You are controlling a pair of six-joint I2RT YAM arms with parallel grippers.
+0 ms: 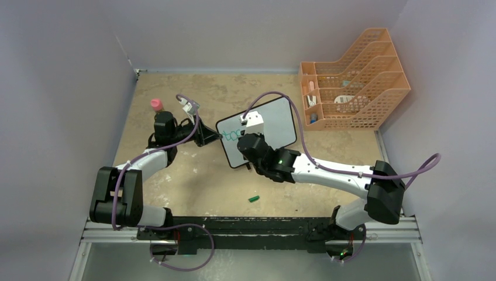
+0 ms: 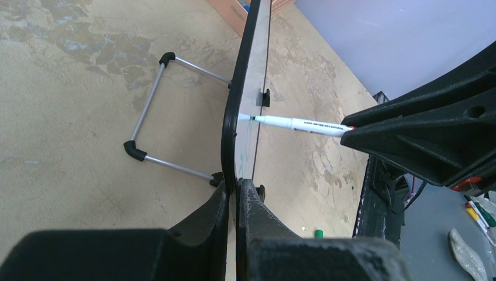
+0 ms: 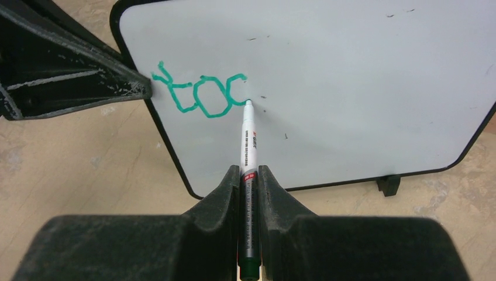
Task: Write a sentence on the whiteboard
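Observation:
The whiteboard (image 3: 362, 88) stands tilted on the table, white with a thin black frame. Green letters (image 3: 199, 93) run along its upper left. My left gripper (image 2: 238, 186) is shut on the whiteboard's left edge (image 2: 229, 117), one finger on each face. My right gripper (image 3: 248, 172) is shut on a white marker (image 3: 247, 137) with a green end. The marker's tip touches the board at the end of the last green letter. From above, the whiteboard (image 1: 281, 117) lies mid-table, partly hidden by my right gripper (image 1: 252, 133), and my left gripper (image 1: 217, 136) holds the board's left edge.
An orange mesh file rack (image 1: 354, 79) stands at the back right with small items in it. A pink-capped bottle (image 1: 157, 105) stands behind the left arm. A green marker cap (image 1: 254, 199) lies on the table near the front. The board's wire stand (image 2: 152, 111) props it from behind.

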